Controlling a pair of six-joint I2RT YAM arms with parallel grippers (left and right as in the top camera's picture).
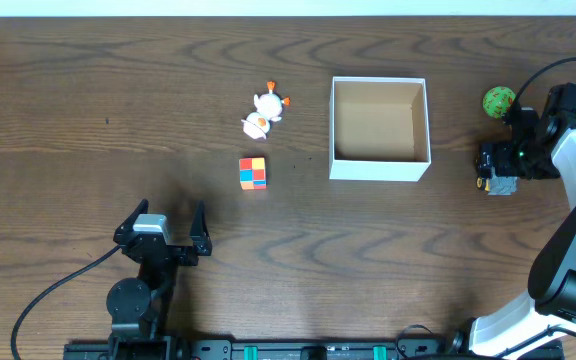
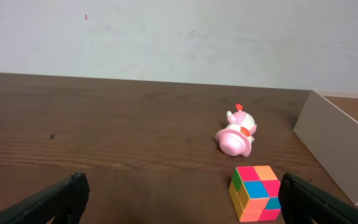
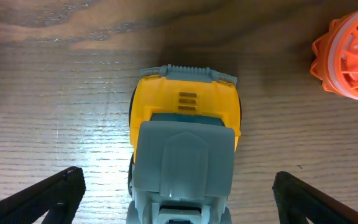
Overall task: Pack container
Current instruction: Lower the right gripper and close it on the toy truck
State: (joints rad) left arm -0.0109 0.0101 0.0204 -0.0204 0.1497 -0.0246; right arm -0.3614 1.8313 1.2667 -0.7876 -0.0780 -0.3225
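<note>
The container sits upright on the dark wooden surface, right of centre and toward the far edge; its white walls frame a plain brown inside with nothing in it. To its left lie a white and orange duck-like toy, tipped on its side, and nearer the robot a many-coloured puzzle cube; the two are apart from each other and from the box. The left tool is at the near left, well above the wood, its fingers spread wide and gripping nothing; its camera looks toward the cube and the duck. The right tool is to the right of the box, above a yellow and grey toy truck; its fingers stand wide on either side of the truck, clear of it. A green ball lies just beyond; the orange ribbed shape in the right wrist view may be that same ball.
</note>
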